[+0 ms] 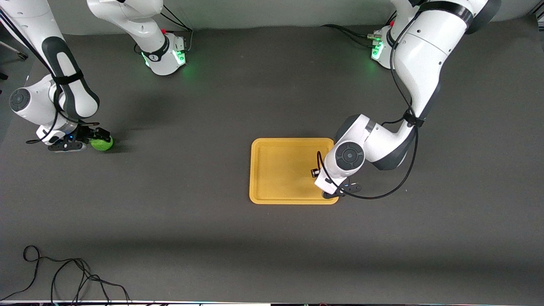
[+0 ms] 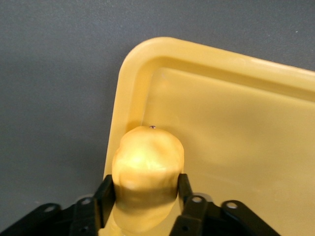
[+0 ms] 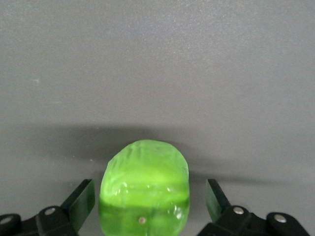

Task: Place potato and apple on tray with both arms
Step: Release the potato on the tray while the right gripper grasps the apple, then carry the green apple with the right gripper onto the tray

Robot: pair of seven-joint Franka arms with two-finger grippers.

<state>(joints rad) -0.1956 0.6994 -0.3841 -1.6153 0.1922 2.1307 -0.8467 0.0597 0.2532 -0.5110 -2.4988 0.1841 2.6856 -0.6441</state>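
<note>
We see the flat rectangular yellow-orange tray (image 1: 280,170) lying near the middle of the dark grey table (image 1: 191,221), somewhat toward the left arm's end. The left gripper (image 1: 340,191) is over the tray's corner nearest the front camera on the left arm's side. In the left wrist view its black fingers (image 2: 105,191) are opening around the small oval yellow-orange potato (image 2: 147,167), one on each flank, and the potato sits just inside the tray's rounded corner (image 2: 133,64), over the low raised rim; we cannot tell whether it touches the tray floor.

The right gripper (image 1: 91,138) is down at the table edge of the right arm's end, about midway between the bases' edge and the front camera's edge. The small round bright green apple (image 1: 102,143) lies on the table there, well apart from the tray. In the right wrist view the right gripper's fingers (image 3: 81,201) stand spread on either side of the apple (image 3: 144,191), with a gap showing on each side.
</note>
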